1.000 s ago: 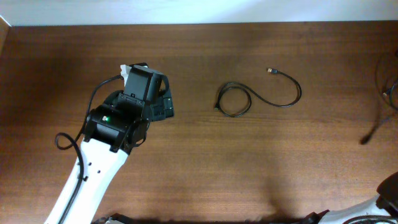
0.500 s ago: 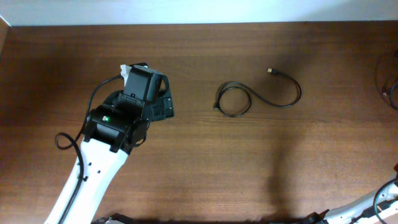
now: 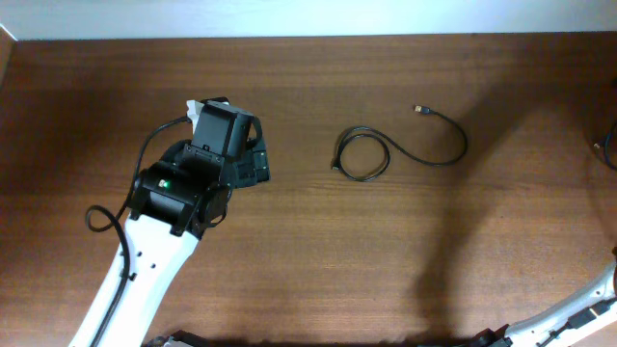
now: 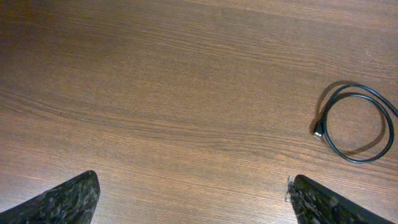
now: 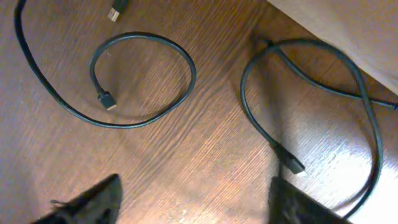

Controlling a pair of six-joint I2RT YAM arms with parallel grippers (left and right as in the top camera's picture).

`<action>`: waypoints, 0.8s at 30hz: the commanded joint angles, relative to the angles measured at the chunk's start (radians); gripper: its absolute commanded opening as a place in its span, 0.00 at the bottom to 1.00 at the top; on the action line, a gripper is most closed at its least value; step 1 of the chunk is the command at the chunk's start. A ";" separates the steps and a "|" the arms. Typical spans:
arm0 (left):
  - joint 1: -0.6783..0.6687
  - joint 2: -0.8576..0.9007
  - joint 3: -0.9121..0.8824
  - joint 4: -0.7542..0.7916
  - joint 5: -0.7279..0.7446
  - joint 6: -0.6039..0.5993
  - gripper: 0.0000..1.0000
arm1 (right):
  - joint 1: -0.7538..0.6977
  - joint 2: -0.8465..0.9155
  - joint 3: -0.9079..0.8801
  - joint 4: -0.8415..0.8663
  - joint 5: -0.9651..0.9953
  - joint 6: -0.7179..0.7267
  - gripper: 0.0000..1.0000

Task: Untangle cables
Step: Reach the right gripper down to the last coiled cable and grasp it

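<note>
Dark brown wood-grain table (image 3: pixel 318 251), surface flat and level, thin black cable (image 3: pixel 362 156) lying right of centre, one end curled in a single loop, the other a metal-tipped plug (image 3: pixel 418 110) toward the far edge, second black cable (image 5: pixel 311 93) by the right-hand table edge, crossing itself, not touching the first.

Wide bare table (image 3: pixel 318 251) is noted between the left gripper (image 4: pixel 191 186) and the looped cable (image 5: pixel 144 36); nothing is stood in that lane. From the left wrist, open wood is seen ahead, the loop laid flat far right. Under the right wrist, a bare strip is left between the loop and a second cable (image 5: pixel 291 163), draped by the table edge
</note>
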 commanded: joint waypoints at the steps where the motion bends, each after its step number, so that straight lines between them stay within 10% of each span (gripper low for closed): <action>1: 0.005 -0.013 0.004 -0.001 0.000 -0.013 0.99 | -0.003 -0.005 -0.006 -0.005 -0.100 0.008 0.83; 8: 0.005 -0.013 0.004 -0.001 0.000 -0.013 0.99 | 0.064 -0.134 -0.006 -0.031 -0.310 -0.109 0.85; 19: 0.005 -0.013 0.004 -0.001 0.000 -0.012 0.99 | 0.744 -0.167 -0.029 -0.150 -0.298 -0.446 0.94; 24: 0.005 -0.013 0.004 -0.001 0.000 -0.013 0.99 | 0.975 -0.161 -0.339 -0.039 -0.163 -0.561 0.99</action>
